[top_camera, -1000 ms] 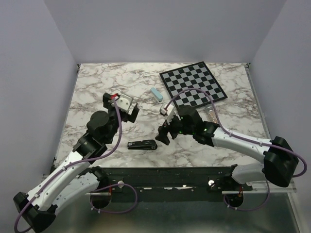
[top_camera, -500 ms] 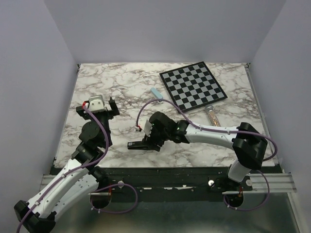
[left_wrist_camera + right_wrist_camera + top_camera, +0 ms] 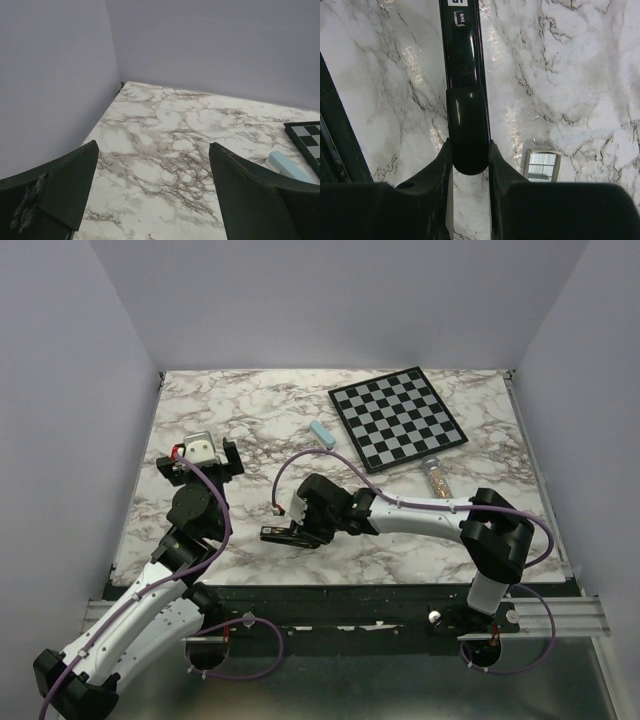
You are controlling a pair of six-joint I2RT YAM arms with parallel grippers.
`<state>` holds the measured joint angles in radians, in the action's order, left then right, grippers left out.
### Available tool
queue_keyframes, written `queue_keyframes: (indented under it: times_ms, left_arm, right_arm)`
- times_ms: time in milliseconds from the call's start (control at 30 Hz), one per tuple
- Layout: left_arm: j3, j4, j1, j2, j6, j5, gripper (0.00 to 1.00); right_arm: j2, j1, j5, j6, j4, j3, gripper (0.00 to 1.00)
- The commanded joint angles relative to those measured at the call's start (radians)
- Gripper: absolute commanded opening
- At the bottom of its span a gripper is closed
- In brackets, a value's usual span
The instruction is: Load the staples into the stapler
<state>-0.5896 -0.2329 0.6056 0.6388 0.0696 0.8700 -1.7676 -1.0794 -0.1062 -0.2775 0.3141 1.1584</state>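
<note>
Right hand (image 3: 468, 150), lower centre of the wrist view, clenched on the rounded end of the stapler (image 3: 462, 75), which lies flat on the marble worktop (image 3: 560, 60). The staples (image 3: 542, 165) lie just beside its right finger, lower right. Left hand (image 3: 153, 150) released, grasping nothing.

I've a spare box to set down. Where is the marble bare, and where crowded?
Bare: the far-left marble table between the back wall, the open left gripper and the light blue box; also the right side past the clear tube, in front of the checkered board. Crowded: near centre, where the right gripper clamps the slim black stapler, silver-grey staples beside it.
</note>
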Motion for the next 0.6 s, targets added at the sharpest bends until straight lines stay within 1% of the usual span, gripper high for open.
queue_keyframes:
  times_ms: [0,167,267,367,400,500,567]
  left_arm:
    - [-0.006,0.004,-0.015,0.004,-0.022,-0.026,0.99]
    - [-0.01,0.018,-0.024,0.019,-0.042,-0.049,0.99]
    - [-0.013,0.032,-0.027,0.03,-0.067,-0.06,0.99]
    - [-0.016,0.038,-0.027,0.044,-0.067,-0.074,0.99]
    - [-0.019,0.041,-0.027,0.045,-0.094,-0.074,0.99]
    - [-0.024,0.052,-0.029,0.05,-0.097,-0.075,0.99]
    - [-0.022,0.052,-0.03,0.044,-0.097,-0.069,0.99]
  right_arm:
    - [-0.075,-0.024,0.063,0.017,0.068,-0.048,0.14]
    - [-0.114,-0.033,0.1,0.035,0.071,-0.054,0.11]
    - [-0.141,-0.037,0.164,0.05,0.085,-0.052,0.09]
    - [-0.165,-0.04,0.175,0.066,0.094,-0.052,0.06]
    - [-0.17,-0.042,0.184,0.075,0.095,-0.052,0.04]
    - [-0.161,-0.045,0.184,0.102,0.098,-0.034,0.03]
    - [-0.138,-0.042,0.219,0.124,0.097,-0.008,0.03]
